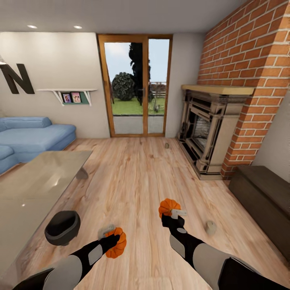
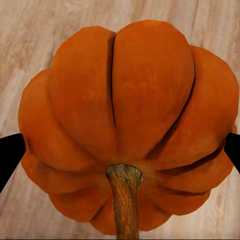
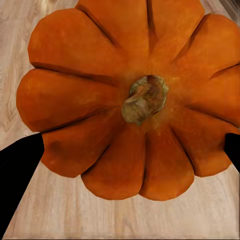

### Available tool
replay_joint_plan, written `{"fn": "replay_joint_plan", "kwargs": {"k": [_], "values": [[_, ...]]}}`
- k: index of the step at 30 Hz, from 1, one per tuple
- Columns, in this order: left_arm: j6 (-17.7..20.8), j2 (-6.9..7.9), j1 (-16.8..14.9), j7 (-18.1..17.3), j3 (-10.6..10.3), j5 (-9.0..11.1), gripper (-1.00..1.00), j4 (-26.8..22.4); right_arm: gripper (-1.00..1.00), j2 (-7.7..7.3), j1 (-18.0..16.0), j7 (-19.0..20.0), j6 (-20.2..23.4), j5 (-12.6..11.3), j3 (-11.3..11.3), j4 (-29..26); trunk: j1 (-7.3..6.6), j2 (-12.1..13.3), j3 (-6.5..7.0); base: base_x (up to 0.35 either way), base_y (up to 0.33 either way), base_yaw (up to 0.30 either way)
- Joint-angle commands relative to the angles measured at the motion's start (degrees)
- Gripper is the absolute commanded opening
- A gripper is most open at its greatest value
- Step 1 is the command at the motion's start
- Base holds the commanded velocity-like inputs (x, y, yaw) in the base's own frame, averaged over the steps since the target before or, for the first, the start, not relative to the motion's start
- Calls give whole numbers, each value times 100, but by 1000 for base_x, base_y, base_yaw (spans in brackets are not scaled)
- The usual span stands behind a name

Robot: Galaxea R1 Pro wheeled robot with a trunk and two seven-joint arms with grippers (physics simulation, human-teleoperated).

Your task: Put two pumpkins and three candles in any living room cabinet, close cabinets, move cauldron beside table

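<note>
My left gripper (image 1: pixel 114 242) is shut on an orange pumpkin (image 1: pixel 118 243) low over the wood floor; up close this pumpkin (image 2: pixel 125 85) sits between the black fingertips (image 2: pixel 9 155), stem toward the camera. My right gripper (image 1: pixel 172 212) is shut on the other pumpkin (image 1: pixel 169 206), seen stem-on (image 3: pixel 100 100) between its fingertips (image 3: pixel 20 170). The black cauldron (image 1: pixel 62 227) stands on the floor left of my left arm, beside the glass-topped table (image 1: pixel 36 181). One candle (image 1: pixel 210 227) stands on the floor to the right, another candle (image 1: pixel 166 145) far off near the fireplace. The dark-brown cabinet (image 1: pixel 266 197) runs along the right wall, closed.
A beige fireplace (image 1: pixel 209 133) in a brick chimney stands at the right, beyond the cabinet. A blue sofa (image 1: pixel 28 139) sits at the far left behind the table. A glass door (image 1: pixel 137 88) closes the far wall. Open wood floor lies ahead.
</note>
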Motion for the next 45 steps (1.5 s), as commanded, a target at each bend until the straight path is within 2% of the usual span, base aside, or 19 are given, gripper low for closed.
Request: {"fn": "replay_joint_plan", "kwargs": {"k": [1,7,17,32,45], "values": [[5,0,-3,-21,12,48,-100,-4,-100,1,-5,-18,-15,-22,64,-5,-4,-4,-5,-331,0,0],[3,0,-3,-18,12,48,-100,-4,-100,1,-5,-16,-15,-22,64,-6,-4,-4,-5,-232,0,-98],[-4,0,-3,-23,12,48,-100,-4,-100,1,-5,-10,-15,-22,64,-12,-4,-4,-5,-13,0,-176],[-4,0,-3,-23,12,48,-100,-4,-100,9,-5,137,-15,-22,59,-15,-4,-4,-5,0,0,117],[-4,2,-3,-32,10,44,-100,-4,-100,1,-5,140,-23,-22,55,-11,-4,-4,3,0,0,-255]]}}
